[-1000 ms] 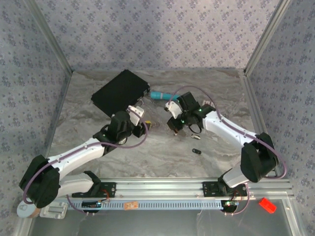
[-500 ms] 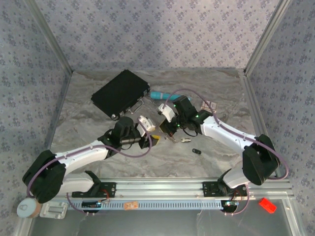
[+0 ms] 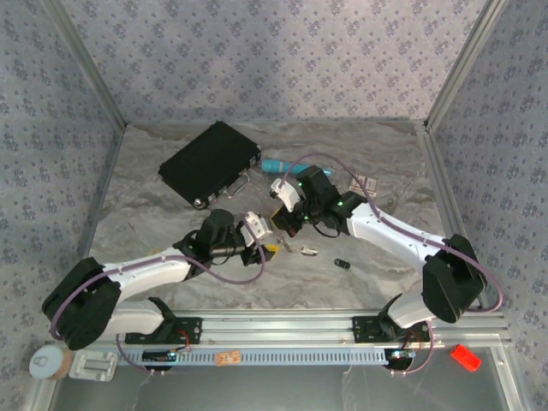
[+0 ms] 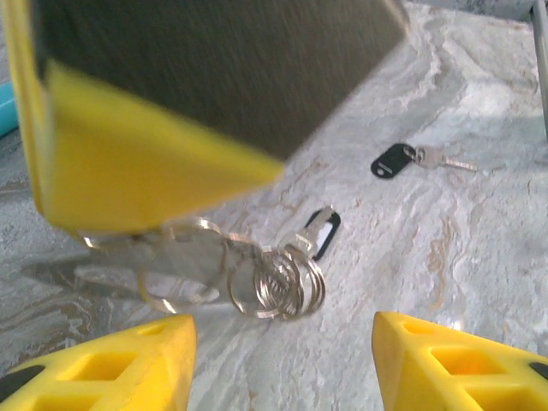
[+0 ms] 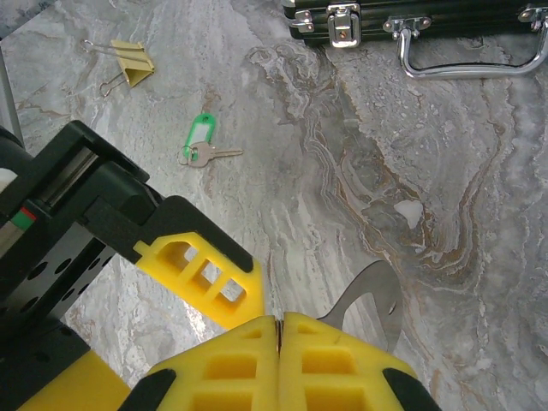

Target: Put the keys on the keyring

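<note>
The keyring (image 4: 274, 282), a bunch of silvery loops with a flat metal tab (image 5: 370, 300), hangs just above the marble table. My right gripper (image 5: 278, 330) is shut on that tab; in the top view this gripper (image 3: 287, 224) sits mid-table. My left gripper (image 4: 282, 368) is open, its yellow fingers (image 4: 94, 364) spread either side below the rings without touching them. A dark-tagged key (image 4: 323, 229) lies against the rings. Another dark-headed key (image 4: 394, 160) lies apart on the table (image 3: 342, 263). A green-headed key (image 5: 201, 139) lies further off.
A black case (image 3: 210, 163) with a metal handle (image 5: 462, 64) lies at the back left, with a teal pen (image 3: 278, 164) beside it. A yellow binder clip (image 5: 130, 56) lies beyond the green key. Metal frame rails border the table (image 3: 385, 154).
My right gripper has moved left and nearer, carrying the keyring. My left gripper has swung right and now sits right beside it, facing the rings.
</note>
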You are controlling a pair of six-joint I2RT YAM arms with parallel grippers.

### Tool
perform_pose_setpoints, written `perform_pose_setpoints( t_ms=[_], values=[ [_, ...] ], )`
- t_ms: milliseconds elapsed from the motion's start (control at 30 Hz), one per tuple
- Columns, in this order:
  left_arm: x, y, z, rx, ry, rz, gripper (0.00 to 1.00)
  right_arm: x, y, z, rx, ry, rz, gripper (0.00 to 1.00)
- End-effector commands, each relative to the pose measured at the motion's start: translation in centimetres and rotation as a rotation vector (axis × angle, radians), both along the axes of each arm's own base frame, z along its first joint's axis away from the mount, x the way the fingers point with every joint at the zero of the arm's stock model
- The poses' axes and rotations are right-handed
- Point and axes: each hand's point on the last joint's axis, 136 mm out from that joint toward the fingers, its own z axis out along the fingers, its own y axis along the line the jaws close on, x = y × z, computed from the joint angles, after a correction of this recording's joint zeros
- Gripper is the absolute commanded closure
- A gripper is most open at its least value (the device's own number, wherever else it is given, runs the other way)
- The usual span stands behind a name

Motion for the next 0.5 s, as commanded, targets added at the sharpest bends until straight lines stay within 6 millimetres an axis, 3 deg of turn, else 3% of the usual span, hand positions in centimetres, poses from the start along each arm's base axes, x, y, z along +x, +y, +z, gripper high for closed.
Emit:
perform_pose_setpoints(
  t_ms=[0,200,467],
  values=[
    [-0.2,0.5,1.4,-0.037,-0.126,-0.006,0.44,0.4,0.5,1.4,0.014,-0.038,0.004,1.0],
    [0.7,1.9,1.0,-0.057,-0.14,0.081,0.41,-0.4,0.7,1.1,0.014,-0.054,0.054,1.0],
    [0.9,1.4,2.2,-0.121,-0.148,0.07,0.35,-1.7,1.5,1.3,0.031,-0.05,0.11,1.0]
  ],
)
